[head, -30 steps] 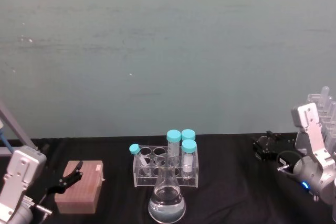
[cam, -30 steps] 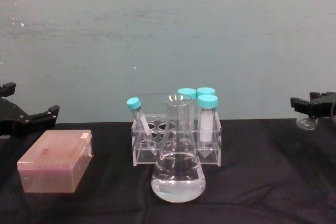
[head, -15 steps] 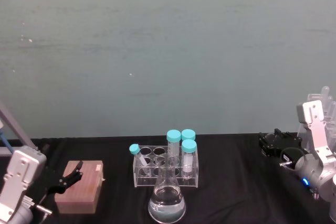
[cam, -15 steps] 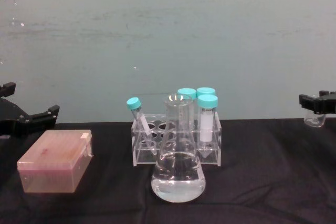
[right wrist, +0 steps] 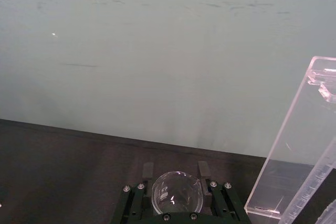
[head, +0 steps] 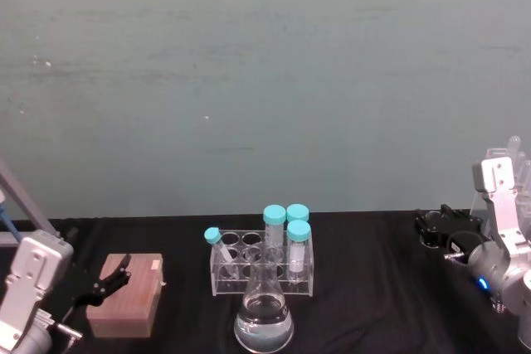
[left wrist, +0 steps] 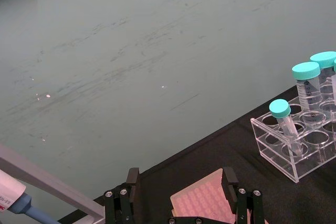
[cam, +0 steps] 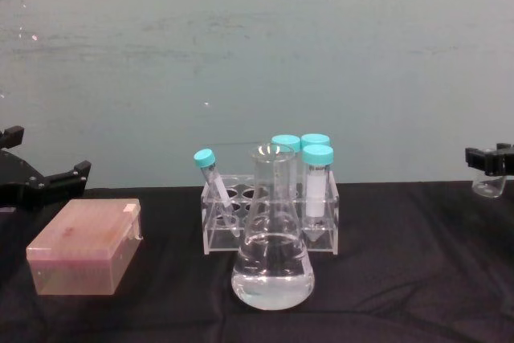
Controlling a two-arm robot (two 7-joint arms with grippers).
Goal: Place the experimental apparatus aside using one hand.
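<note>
- Your right tool (cam: 490, 158) is at the right edge of the bench (cam: 401, 279), toward the far side. It is clenched on the small glass beaker (cam: 487, 186), and the right wrist view shows one finger pressed against each side of the glass (right wrist: 177, 192).
- I cannot tell whether the beaker's base rests on the bench or hangs just above it.
- The tall acrylic stand (right wrist: 294, 150) stands just beside the held beaker, at the far right corner. I judge it already set aside.
- The conical flask (cam: 272, 267), partly filled with clear liquid, stands upright at the middle of the near edge. No tool is touching it, so this item is outstanding.
- The tube rack (cam: 269, 214) with its teal-capped tubes stands just behind the flask, well apart from both tools. Confirm whether it counts as apparatus to be moved.
- Your left tool (cam: 44, 182) is parked at the left edge above the pink box (cam: 80, 247). Its fingers are spread and grasp nothing.
- Assessment: the task is partly done. What remains is to release the beaker beside the stand, withdraw, then fetch the flask from the centre. The flask is liquid-filled, so keep it upright in transit.
</note>
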